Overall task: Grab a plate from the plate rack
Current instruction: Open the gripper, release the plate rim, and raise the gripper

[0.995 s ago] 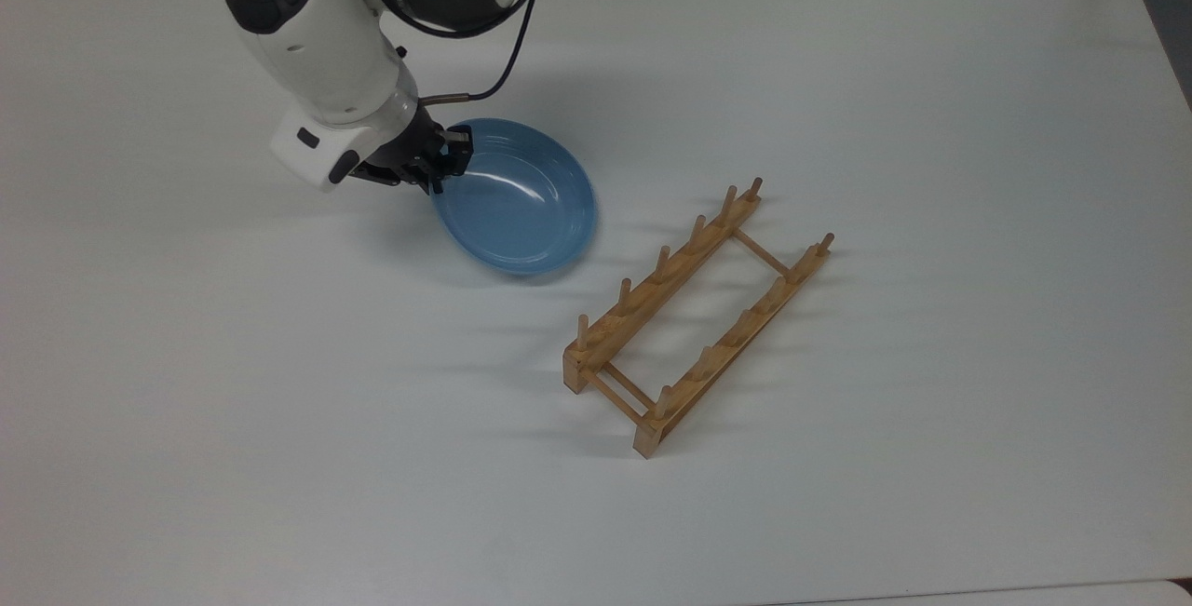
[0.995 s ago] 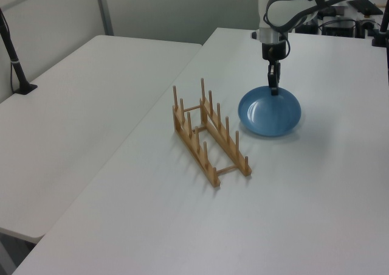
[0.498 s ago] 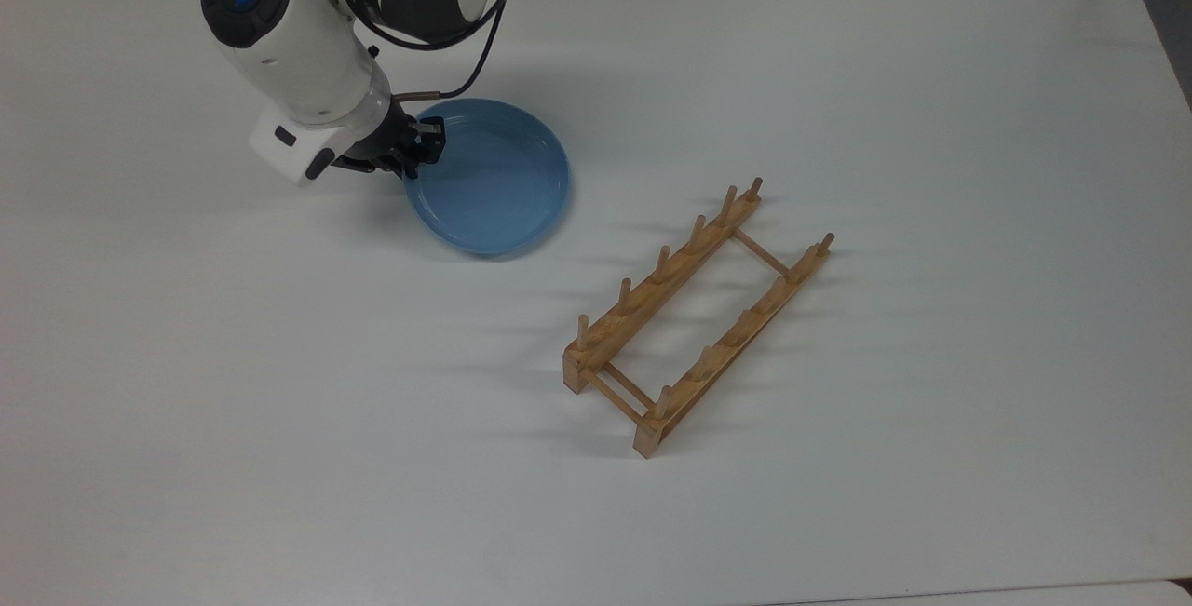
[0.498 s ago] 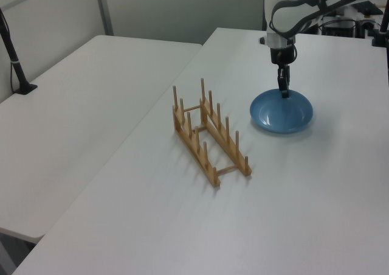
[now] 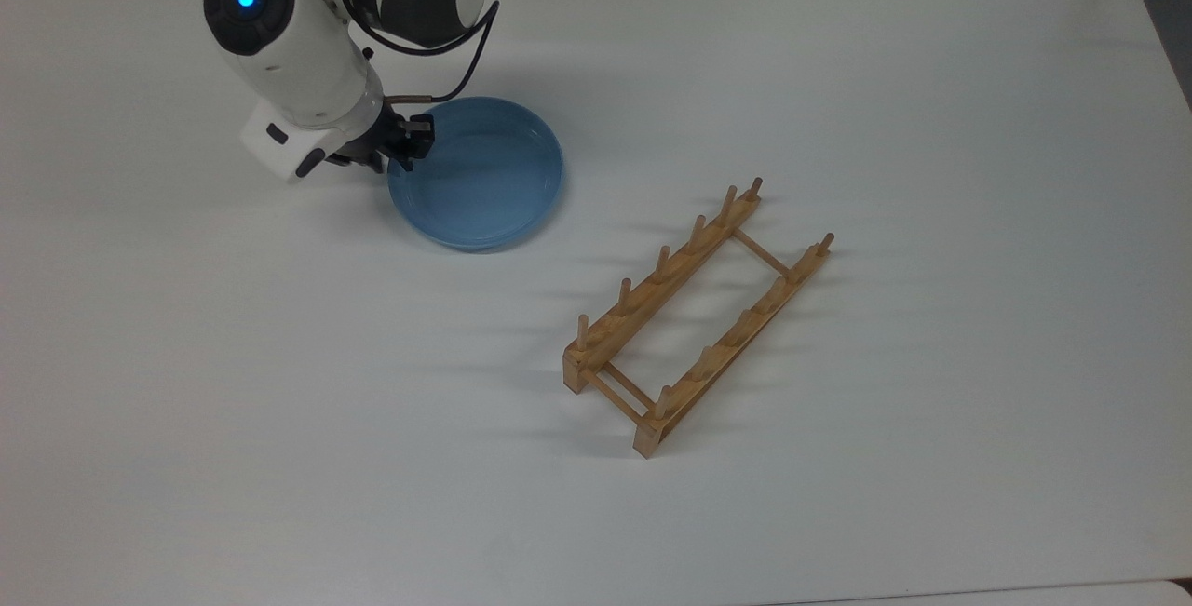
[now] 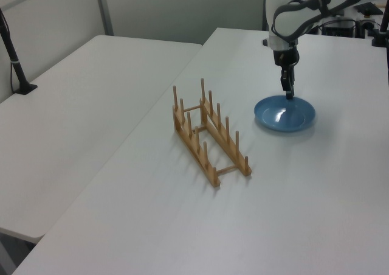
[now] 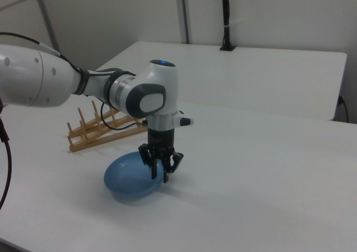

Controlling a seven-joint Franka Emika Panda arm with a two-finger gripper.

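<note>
White table (image 5: 838, 75) wide, bare all round gripper and plate. Plate rack (image 5: 694, 313) well apart from gripper, toward top view's lower right. Plate (image 5: 480, 178) flat on table, off rack, under gripper. Gripper (image 5: 407, 145) fingers opening at plate's rim, top view's left edge.

The plate (image 5: 480, 180) is showing a smooth, glossy light-blue surface, catching a pale highlight in the left view (image 6: 284, 113) and looking like glazed ceramic or hard plastic; which one cannot be told. The plate rack (image 5: 694, 315) is looking like light, unpainted wood with a dull, matt finish, its pegs and rails (image 6: 209, 130) the same. The table (image 5: 838, 75) is appearing white, smooth and matt. The arm (image 7: 139, 96) is wearing glossy white and grey plastic shells, and the gripper (image 7: 160, 164) is looking like matt black plastic.
</note>
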